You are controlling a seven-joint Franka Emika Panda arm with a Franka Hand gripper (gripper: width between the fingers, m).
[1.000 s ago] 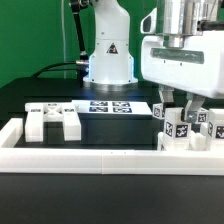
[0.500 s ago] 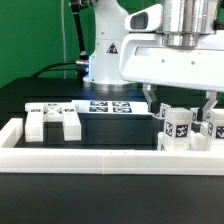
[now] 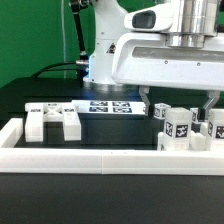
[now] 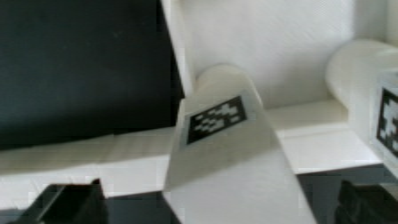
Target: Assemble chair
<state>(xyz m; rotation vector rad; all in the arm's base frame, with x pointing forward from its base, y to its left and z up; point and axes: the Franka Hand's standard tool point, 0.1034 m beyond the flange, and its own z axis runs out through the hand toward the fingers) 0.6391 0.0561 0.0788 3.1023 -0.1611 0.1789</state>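
Overhead, one tool spread wide, at least three posts

Free room: a bare strip of tabletop runs across the centre of the exterior view, between the low chair pieces at the exterior view's left and the upright chair pieces at the exterior view's right. The border frame closes its lower edge; the marker board lies flat behind it. The robot base blocks the upper centre. The pincer stands spread wide, its fingers clear of the tagged post between them.
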